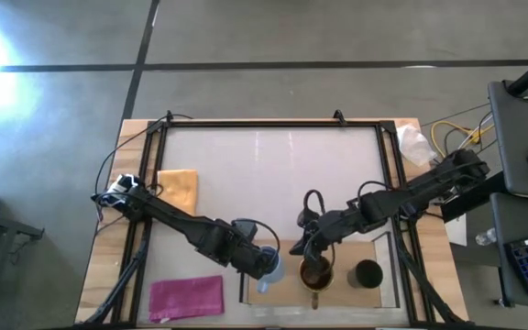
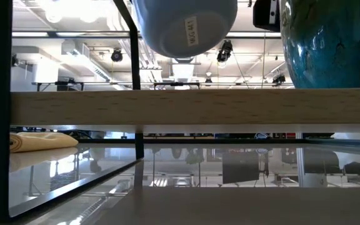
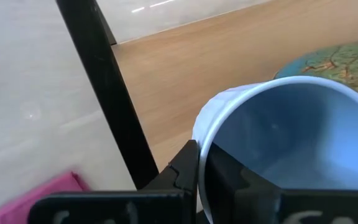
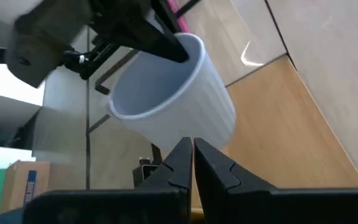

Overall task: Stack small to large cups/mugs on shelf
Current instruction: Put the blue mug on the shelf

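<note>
Left pincer (image 1: 262,263) grips the blue mug (image 1: 269,266) by its rim above the shelf (image 1: 337,291); right pincer (image 1: 313,259), fingers together, hovers over the brown mug (image 1: 316,273).

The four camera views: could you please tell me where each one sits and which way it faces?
High view: above the table, looking straight down; both arms show, left claw and right claw over the shelf.
Low view: table-top height, looking level; no arm clearly shows.
Left wrist view: on the left arm, looking past its fingers into the light blue mug.
Right wrist view: on the right arm, past its own fingers.
Shared: all four show the mug.
</note>
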`<state>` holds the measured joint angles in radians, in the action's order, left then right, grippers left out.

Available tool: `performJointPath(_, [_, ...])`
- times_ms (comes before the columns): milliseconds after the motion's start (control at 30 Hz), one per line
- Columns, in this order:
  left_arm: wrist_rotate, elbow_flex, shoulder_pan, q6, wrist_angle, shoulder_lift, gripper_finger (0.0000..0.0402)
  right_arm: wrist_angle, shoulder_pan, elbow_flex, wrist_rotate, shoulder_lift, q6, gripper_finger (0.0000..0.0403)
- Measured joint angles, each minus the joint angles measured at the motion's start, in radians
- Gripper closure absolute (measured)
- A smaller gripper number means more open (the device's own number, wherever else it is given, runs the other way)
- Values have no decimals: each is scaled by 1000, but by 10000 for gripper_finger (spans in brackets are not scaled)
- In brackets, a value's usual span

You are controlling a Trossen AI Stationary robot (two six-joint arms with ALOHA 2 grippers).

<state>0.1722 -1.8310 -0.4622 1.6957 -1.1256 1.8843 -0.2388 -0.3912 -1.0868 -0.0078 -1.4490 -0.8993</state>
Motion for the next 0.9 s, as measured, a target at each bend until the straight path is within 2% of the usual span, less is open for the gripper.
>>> performJointPath(200, [-4,2,4,-9,-1,0,401,-57,7,-4,-7,1,3,394])
performJointPath(333, [-6,2,4,-23,0,0,401,-60,9,-3,-50,-3,3,394])
performJointPath(600, [-5,4,5,-29,11,0,401,-56,9,-5,-47,-4,-3,394])
performJointPath(900, [-5,4,5,-29,16,0,401,5,15,-5,-85,-4,141,394])
